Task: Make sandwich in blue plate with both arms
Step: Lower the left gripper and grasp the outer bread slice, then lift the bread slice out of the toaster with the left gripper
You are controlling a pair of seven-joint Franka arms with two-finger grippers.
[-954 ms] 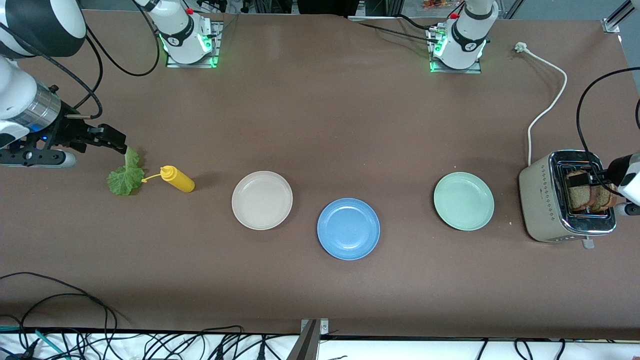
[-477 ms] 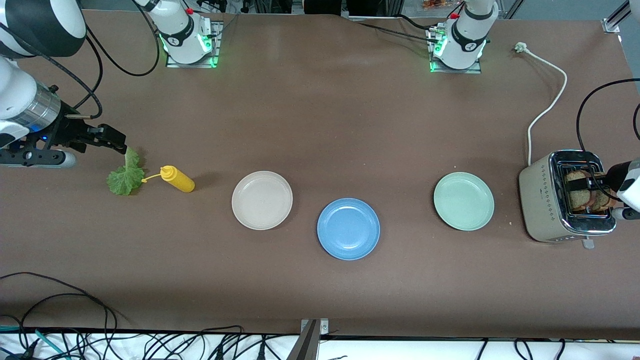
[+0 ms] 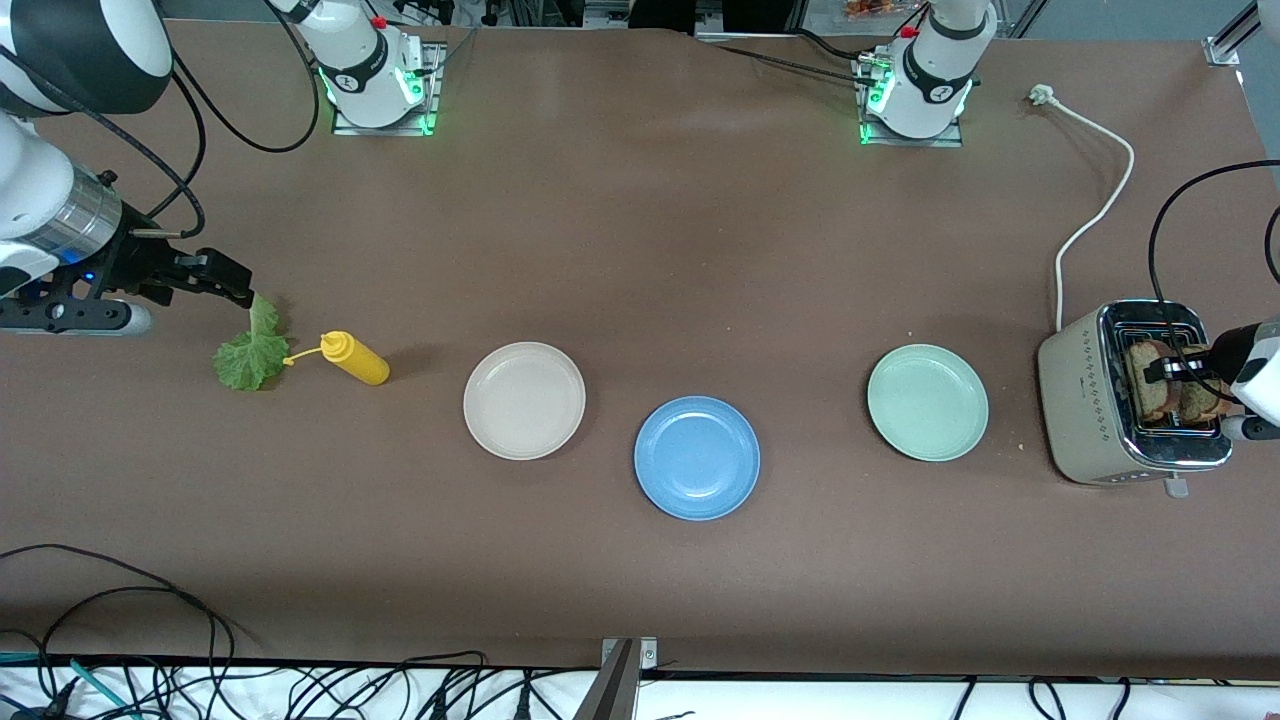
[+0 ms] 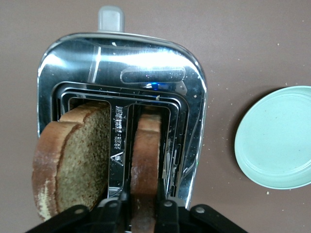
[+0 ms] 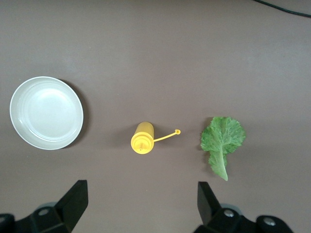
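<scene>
Two brown bread slices stand in the toaster (image 3: 1090,400) at the left arm's end of the table. My left gripper (image 3: 1172,368) reaches down over the toaster's top. In the left wrist view, the left gripper (image 4: 144,191) is shut on one upright bread slice (image 4: 146,145), a finger pressed on each face. The other slice (image 4: 77,155) leans outward in its slot. The blue plate (image 3: 697,457) sits bare at mid-table, nearest the front camera. A green lettuce leaf (image 3: 250,355) (image 5: 222,141) lies at the right arm's end. My right gripper (image 3: 228,282) (image 5: 141,191) hangs open above the table beside the leaf, holding nothing.
A yellow squeeze bottle (image 3: 355,360) (image 5: 142,138) lies beside the lettuce. A cream plate (image 3: 524,400) (image 5: 46,112) and a mint-green plate (image 3: 927,402) (image 4: 277,138) flank the blue one. The toaster's white cord (image 3: 1095,200) trails toward the left arm's base.
The left gripper's fingers have come together onto one bread slice in the toaster. The right arm has not moved.
</scene>
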